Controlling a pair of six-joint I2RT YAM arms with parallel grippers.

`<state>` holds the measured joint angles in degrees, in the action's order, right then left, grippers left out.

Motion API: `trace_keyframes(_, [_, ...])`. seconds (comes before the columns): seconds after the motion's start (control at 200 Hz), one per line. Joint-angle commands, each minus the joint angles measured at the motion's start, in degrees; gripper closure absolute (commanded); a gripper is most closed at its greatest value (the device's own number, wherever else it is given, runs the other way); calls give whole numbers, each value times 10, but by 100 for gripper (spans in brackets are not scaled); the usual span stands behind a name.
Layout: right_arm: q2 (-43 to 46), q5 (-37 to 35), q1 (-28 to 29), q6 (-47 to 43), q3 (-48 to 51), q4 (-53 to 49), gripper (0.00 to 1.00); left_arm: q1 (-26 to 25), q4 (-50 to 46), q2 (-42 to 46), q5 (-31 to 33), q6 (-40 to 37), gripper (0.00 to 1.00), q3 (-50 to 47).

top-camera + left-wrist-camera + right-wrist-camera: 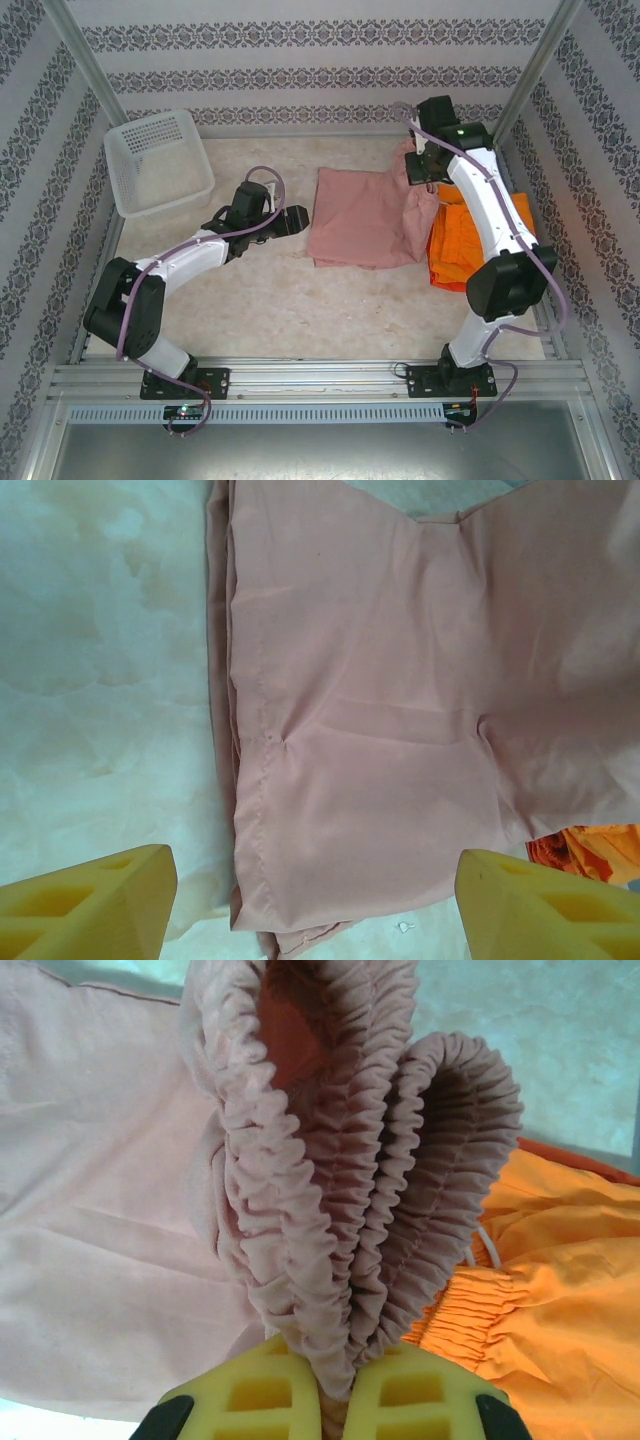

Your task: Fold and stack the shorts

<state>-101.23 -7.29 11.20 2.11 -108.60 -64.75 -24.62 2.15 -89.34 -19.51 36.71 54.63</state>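
Left of the soft dusty pink cloth shorts, the left gripper is waiting just beside their edge, yellow fingers spread, holding nothing. At those shorts' right end, the right gripper is pinching their gathered waistband, raised beside the bright orange cloth shorts. I judge the fold is not needing that left edge pinned flat first.

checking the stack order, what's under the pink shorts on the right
Bright orange shorts poke out beneath the pink shorts' right edge, which the right gripper pinches up. How far they reach under the pink is covered.
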Motion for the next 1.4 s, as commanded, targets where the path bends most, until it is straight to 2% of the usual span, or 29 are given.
trace_keyframes(0.0, [-20,-8,18,29,-40,-33,100,4,25,-10,-12,9,26,-8])
trace_keyframes(0.36, [-95,27,78,93,-103,-41,100,4,39,-16,-14,17,26,-22])
trace_keyframes(0.51, [-145,48,105,117,-135,-36,97,4,48,-20,-15,23,26,-28])
trace_keyframes(0.644, [-198,134,128,153,-151,0,73,4,62,-15,-10,30,26,-37])
trace_keyframes(0.709, [-223,221,136,180,-160,34,56,4,68,-6,-4,32,26,-42])
trace_keyframes(0.769, [-234,332,136,227,-156,87,47,4,73,9,6,32,25,-49])
trace_keyframes(0.839, [-218,468,127,315,-110,209,29,4,77,36,22,31,24,-60])
trace_keyframes(0.914, [-173,524,111,399,-30,357,22,6,76,63,38,30,19,-70])
trace_keyframes(0.969, [-128,521,94,435,33,433,19,8,74,74,40,31,13,-72])
trace_keyframes(1.029, [-80,502,72,452,99,482,17,8,73,74,29,32,12,-63])
trace_keyframes(1.229, [32,466,8,461,282,533,14,8,72,1,-48,44,13,8])
trace_keyframes(1.394, [85,456,-23,490,409,595,12,8,20,-86,-65,33,16,97])
